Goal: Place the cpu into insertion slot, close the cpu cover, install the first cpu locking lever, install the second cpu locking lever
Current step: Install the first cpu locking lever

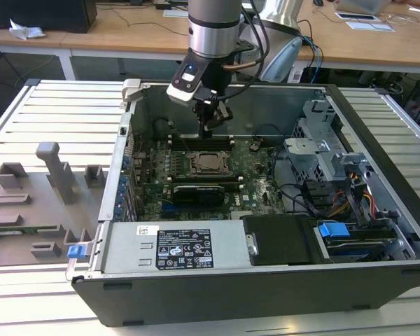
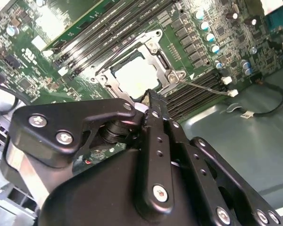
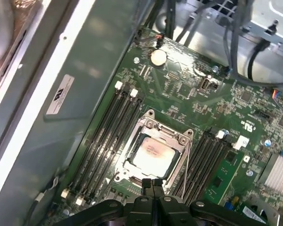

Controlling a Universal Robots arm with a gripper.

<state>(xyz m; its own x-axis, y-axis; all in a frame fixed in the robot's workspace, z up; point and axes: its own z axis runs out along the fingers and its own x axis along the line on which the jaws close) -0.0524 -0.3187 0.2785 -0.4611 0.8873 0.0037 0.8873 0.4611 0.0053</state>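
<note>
The cpu (image 1: 208,162) lies flat in the insertion slot (image 1: 196,170) on the green motherboard, its pale metal top showing in both wrist views (image 2: 132,77) (image 3: 152,153). The cpu cover (image 3: 180,140) lies down around it as a silvery frame (image 2: 107,81). A thin wire locking lever (image 2: 203,86) sticks out from one corner of the socket and runs along its side (image 3: 183,168). My gripper (image 1: 206,130) hangs just above the socket's far edge, fingertips together (image 3: 153,182) (image 2: 151,96), shut with nothing seen between them.
The board sits deep in an open computer case (image 1: 126,105) with tall metal walls. Long black memory slots (image 3: 108,136) flank the socket. A drive cage and cables (image 1: 336,189) fill the exterior view's right; a grey fixture (image 1: 49,182) stands at its left.
</note>
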